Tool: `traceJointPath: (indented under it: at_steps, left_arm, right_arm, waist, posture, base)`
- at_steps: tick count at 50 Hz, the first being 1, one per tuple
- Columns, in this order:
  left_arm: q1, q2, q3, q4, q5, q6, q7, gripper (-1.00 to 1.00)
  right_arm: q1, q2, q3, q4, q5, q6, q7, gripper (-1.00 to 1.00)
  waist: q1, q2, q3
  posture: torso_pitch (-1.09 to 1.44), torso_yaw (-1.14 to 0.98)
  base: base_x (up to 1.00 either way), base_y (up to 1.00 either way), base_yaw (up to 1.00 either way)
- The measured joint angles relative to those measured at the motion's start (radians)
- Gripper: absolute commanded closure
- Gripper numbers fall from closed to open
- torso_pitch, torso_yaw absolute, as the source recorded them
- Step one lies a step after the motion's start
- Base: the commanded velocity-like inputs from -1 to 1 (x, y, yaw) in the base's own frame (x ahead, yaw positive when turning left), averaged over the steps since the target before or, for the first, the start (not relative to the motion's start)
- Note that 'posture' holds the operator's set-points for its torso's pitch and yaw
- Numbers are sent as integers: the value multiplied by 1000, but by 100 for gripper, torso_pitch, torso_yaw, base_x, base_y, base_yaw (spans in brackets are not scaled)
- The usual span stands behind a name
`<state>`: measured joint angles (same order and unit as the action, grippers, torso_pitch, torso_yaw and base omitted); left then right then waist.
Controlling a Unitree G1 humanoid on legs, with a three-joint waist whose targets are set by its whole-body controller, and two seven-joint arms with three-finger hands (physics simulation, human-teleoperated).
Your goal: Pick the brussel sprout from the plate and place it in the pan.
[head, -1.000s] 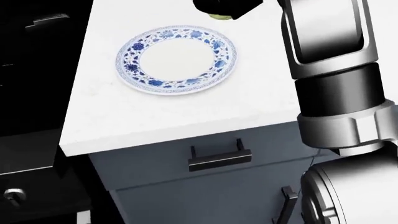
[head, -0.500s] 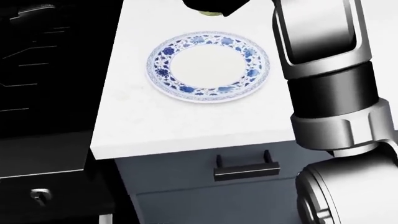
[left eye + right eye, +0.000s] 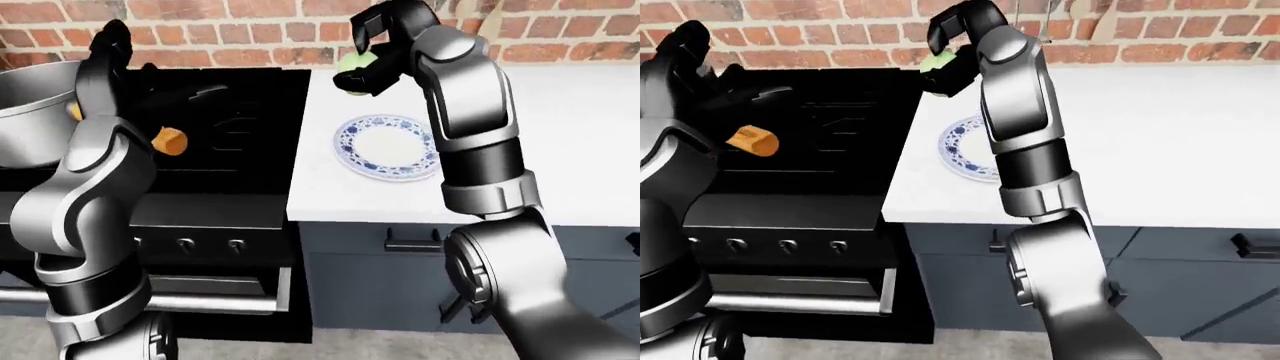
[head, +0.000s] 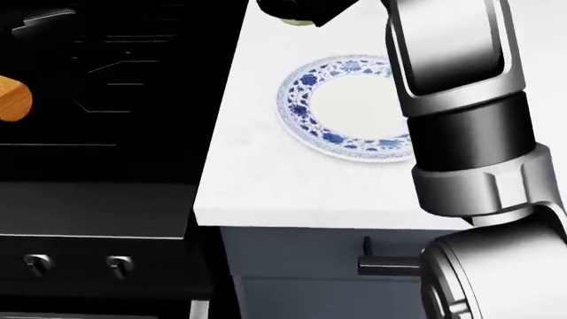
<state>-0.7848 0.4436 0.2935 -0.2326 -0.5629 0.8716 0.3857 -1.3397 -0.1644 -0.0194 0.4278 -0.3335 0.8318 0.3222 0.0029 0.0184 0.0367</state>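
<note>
Right black three-finger hand [image 3: 375, 49] pinching pale green round brussel sprout [image 3: 354, 62] above white counter's [image 3: 560, 150] left edge; loose pinch risks drop onto black stove [image 3: 235, 120] short of pan.

A kitchen: black stove [image 3: 215, 142], white counter [image 3: 560, 142], brick wall [image 3: 250, 30], drawered cabinets [image 3: 400, 277].

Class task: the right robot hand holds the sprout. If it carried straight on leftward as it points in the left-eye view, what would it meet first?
Probably nothing at first: the right robot hand, shut on the brussel sprout, would cross above the black stove. Depth is unclear.
</note>
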Motion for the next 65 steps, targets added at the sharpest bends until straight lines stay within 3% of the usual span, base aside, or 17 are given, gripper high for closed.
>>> traceJointPath:
  at_steps: [4,5,10,17,20,22,25,30,36,40,42,46,50,53,57,65]
  left_arm:
    - [-6,-3,-2,-2,-1,-6,-1,-100]
    - [-3,-12,-10,-3,-3,-6,-2,-100]
    - [-1,-12,-27,9,-18,15,-10,-100]
    - [-12,-6,-18,-13,-19,4,-6,-100]
    - [-11,-7,-22,-7,-20,5,-7,-100]
    - [-10,-2,-18,1,-18,4,-7,-100]
    - [7,-1,-1,12,-8,7,1,-100]
    - [-1,0,-5,0,-8,9,4,-100]
    - [0,-1,-8,2,-7,2,-1,-100]
    - [-2,-2,-8,-5,-7,2,-2,-100]
    - [4,-12,-18,-6,-10,4,-4,-100]
    - [3,-13,-30,5,-17,12,-12,-100]
    - [-6,-8,-17,-10,-13,5,-8,-100]
    - [-10,-4,-15,-14,-13,3,-6,-100]
    - [7,0,-1,13,0,3,0,-100]
    - [-4,-2,-9,3,-1,0,-5,-100]
  right_arm:
    - [-8,-6,-2,-15,8,3,-2,100]
    - [-5,-13,-6,-15,7,4,-3,100]
    - [-1,-21,-16,18,2,24,-10,100]
    - [-6,-21,-14,-1,7,19,-11,100]
    - [-7,-23,-14,3,7,19,-12,100]
    - [-12,-18,-12,3,7,17,-12,100]
    - [2,-1,8,5,18,14,-4,100]
    - [1,-6,1,-3,20,18,-2,100]
    - [-7,-11,0,-12,17,9,-5,100]
    - [-5,-14,-3,-12,16,14,-4,100]
    - [4,-21,-8,-9,12,17,-5,100]
    - [7,-25,-13,16,5,32,-7,100]
    - [-9,-24,-11,-16,5,24,-5,100]
    - [-15,-21,-12,-13,6,12,-6,100]
    - [2,1,11,11,20,12,4,100]
    - [-11,-12,-4,-13,14,9,-4,100]
  waist:
    - [-5,-57,-9]
    - [-14,-45,-6]
    - [-22,-43,-9]
    - [-23,20,-1]
    - [-30,62,3]
    - [-28,99,-6]
    - [-20,76,8]
    - [-23,25,3]
    - [-19,-5,-2]
    - [-16,-36,-1]
    - [-26,-10,3]
    - [-22,-31,-11]
    - [-19,17,3]
    - [-20,88,-5]
    - [-7,68,4]
    - [-25,-25,8]
  posture:
    - [0,0]
    - [0,0]
    - [0,0]
    - [0,0]
    - [0,0]
    - [0,0]
    - [0,0]
    - [0,0]
    - [0,0]
    - [0,0]
    - [0,0]
    - [0,0]
    - [0,0]
    - [0,0]
    - [0,0]
    - [0,0]
  base:
    - [0,12,0]
    - [0,24,0]
    - [0,32,0]
    - [0,38,0]
    - [0,38,0]
    - [0,38,0]
    - [0,38,0]
    - [0,38,0]
    - [0,38,0]
    - [0,38,0]
    - [0,38,0]
    - [0,38,0]
    - [0,38,0]
    - [0,38,0]
    - [0,38,0]
    - [0,40,0]
